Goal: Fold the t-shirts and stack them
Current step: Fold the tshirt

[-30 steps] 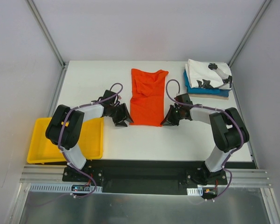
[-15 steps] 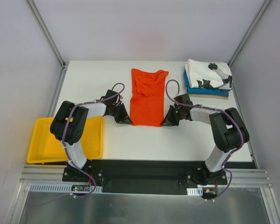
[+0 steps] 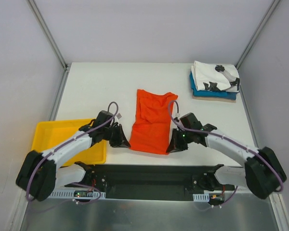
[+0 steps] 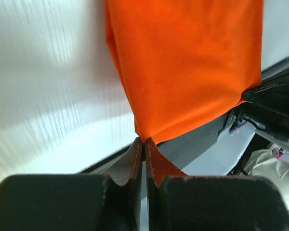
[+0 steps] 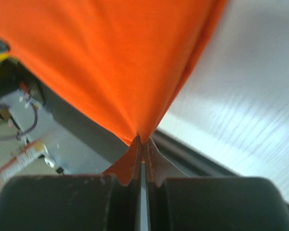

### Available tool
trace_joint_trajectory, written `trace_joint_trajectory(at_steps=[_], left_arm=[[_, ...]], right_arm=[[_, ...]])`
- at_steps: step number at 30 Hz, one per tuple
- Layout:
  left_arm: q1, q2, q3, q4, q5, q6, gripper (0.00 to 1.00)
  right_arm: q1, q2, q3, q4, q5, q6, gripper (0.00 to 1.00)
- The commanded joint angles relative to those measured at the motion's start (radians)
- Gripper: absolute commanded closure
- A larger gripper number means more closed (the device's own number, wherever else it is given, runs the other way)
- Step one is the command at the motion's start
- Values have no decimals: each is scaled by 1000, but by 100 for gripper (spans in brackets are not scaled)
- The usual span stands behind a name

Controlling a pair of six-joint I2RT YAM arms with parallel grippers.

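Orange shirt (image 3: 151,121): lower centre of the frame, stretched lengthwise on the white surface (image 3: 96,86), its near edge at the surface's front rim.
Left gripper (image 3: 124,142): jaws pinched on the shirt's near left corner.
Right gripper (image 3: 172,147): jaws pinched on the near right corner.
White shirt (image 3: 216,76): upper right, folded atop the teal shirt (image 3: 213,94).
Tray (image 3: 58,137): yellow, lower left.
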Motion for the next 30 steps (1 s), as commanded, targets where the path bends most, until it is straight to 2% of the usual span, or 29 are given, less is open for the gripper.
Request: trace_joint_trajectory(at_steps=[1, 3, 4, 7, 11, 19, 23, 30], left_arm=[[-2, -276, -38, -165, 59, 23, 100], [-12, -366, -29, -180, 79, 22, 100], [-24, -444, -20, -183, 75, 25, 100], [-28, -550, 26, -189, 58, 41, 100], [-30, -582, 93, -192, 1, 63, 100], [-30, -462, 192, -189, -143, 84, 100], [-30, -383, 256, -176, -238, 91, 100], [-28, -236, 345, -129, -304, 107, 100]], right_arm=[[68, -216, 21, -246, -64, -64, 99], [99, -302, 41, -305, -96, -103, 99], [102, -324, 55, -343, -149, -117, 99], [104, -375, 95, -406, -220, -157, 99], [102, -387, 177, -455, -221, -186, 99], [49, -353, 274, -537, -124, -263, 99], [-48, -310, 291, -541, -141, -295, 99], [-209, -211, 319, -506, -217, -349, 99]])
